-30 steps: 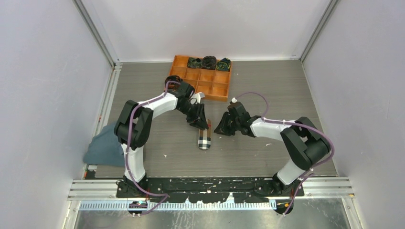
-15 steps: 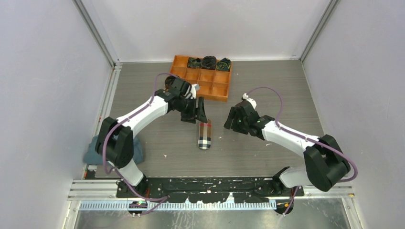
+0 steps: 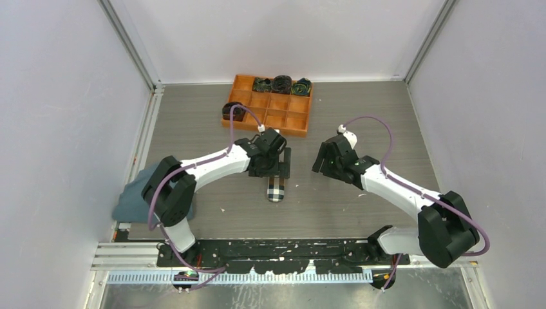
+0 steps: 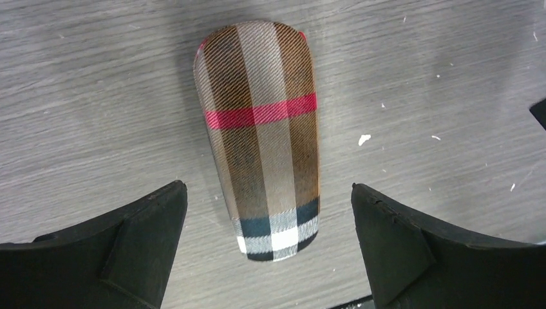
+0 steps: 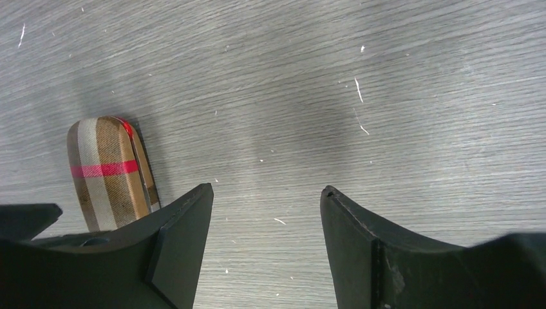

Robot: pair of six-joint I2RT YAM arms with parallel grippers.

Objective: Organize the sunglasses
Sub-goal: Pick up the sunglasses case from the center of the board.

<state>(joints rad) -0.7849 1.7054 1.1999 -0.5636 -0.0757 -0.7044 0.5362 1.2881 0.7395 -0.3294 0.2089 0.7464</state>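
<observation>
A tan-and-black plaid case (image 3: pixel 275 187) lies shut on the table, its length running near to far. The sunglasses are out of view. My left gripper (image 3: pixel 277 172) hovers over the far end of the case, wide open. In the left wrist view the case (image 4: pixel 264 135) lies between the spread fingers of that gripper (image 4: pixel 269 187), touching neither. To the right of the case my right gripper (image 3: pixel 319 164) is open over bare table. The right wrist view has the case (image 5: pixel 106 170) left of the empty gripper (image 5: pixel 267 188).
An orange divided tray (image 3: pixel 267 109) stands at the back, with three dark rolled items (image 3: pixel 281 84) in its far row. Another dark roll (image 3: pixel 233 111) lies by the tray's left side. A grey-blue cloth (image 3: pixel 138 199) hangs over the table's left edge.
Both grippers have opened. The left gripper turned, staying over the case's far end. The right gripper drew back to the right, away from the case.
</observation>
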